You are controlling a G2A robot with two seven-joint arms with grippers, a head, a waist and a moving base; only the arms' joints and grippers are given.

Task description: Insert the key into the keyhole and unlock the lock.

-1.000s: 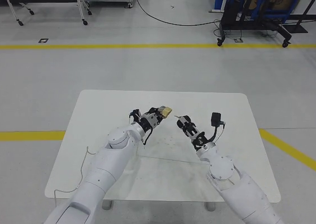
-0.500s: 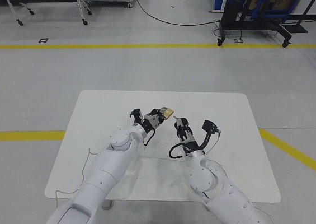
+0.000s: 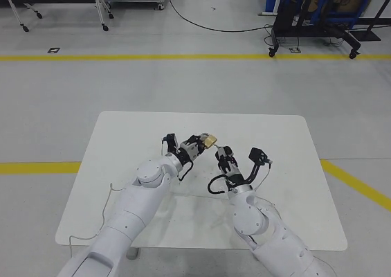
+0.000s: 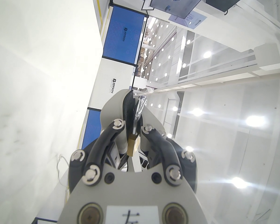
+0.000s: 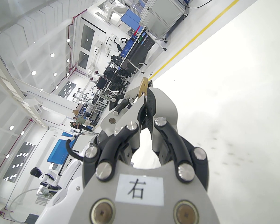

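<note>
Brass and blocky, the lock (image 3: 210, 140) is held above the white table (image 3: 133, 131) near its middle. It is clamped in the closed left gripper (image 3: 198, 143), and the right gripper (image 3: 219, 150) is set just right of it, its black pads pressed together on the key (image 5: 143, 100). The key, too small to tell from the top, is shown as a thin metal edge in the right wrist view, with the lock's corner just beyond the fingertips. Yellow floor lines are seen around the table.
</note>
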